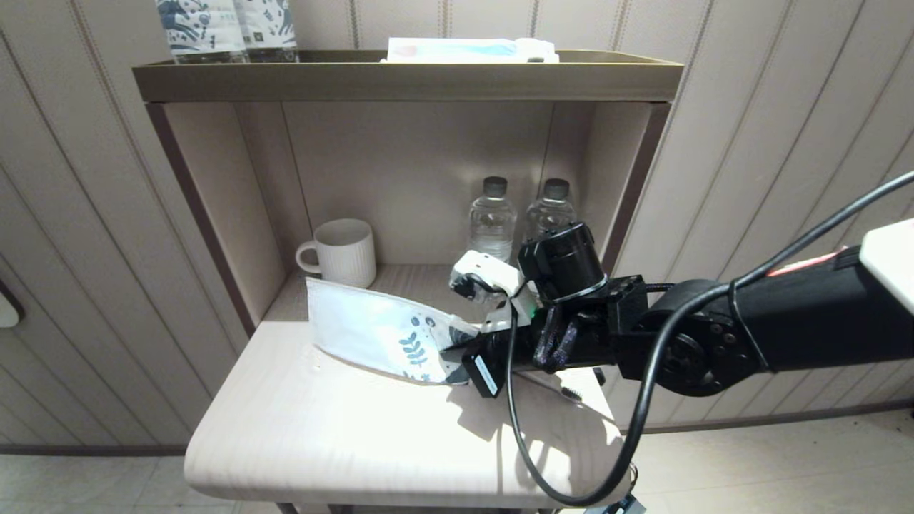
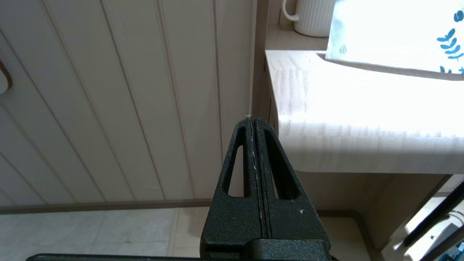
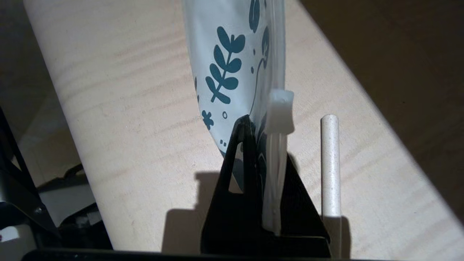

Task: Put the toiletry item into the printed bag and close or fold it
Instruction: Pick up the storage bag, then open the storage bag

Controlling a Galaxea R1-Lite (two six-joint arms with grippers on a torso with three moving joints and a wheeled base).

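Only in the left wrist view, the left gripper (image 2: 255, 125) is seen parked low beside the wooden table (image 1: 300, 435), off its left edge, with its two black fingers pressed flat together and nothing between them. On the table's lower shelf, toward the back left, a ribbed white mug (image 1: 343, 252) is set with its handle turned to the left. Just in front of the mug, the printed bag (image 1: 378, 332) is held partly raised off the tabletop, its plain white end pointing toward the mug and its blue leaf-printed end reaching to the right. At that printed end the right gripper (image 1: 457, 350) is clamped: in the right wrist view its fingers (image 3: 241, 159) are closed tight on the bag's edge, with the pale zipper strip and its white slider (image 3: 279, 112) caught between them. Behind the gripper, two clear water bottles (image 1: 493, 218) are stood side by side at the back right of the shelf. The toothbrush (image 3: 330, 163) is seen lying flat on the tabletop just beside the right gripper, outside the bag and untouched; only part of its cream handle is shown in the wrist view, and in the head view it is mostly hidden under the arm. The right arm is stretched in from the right edge.
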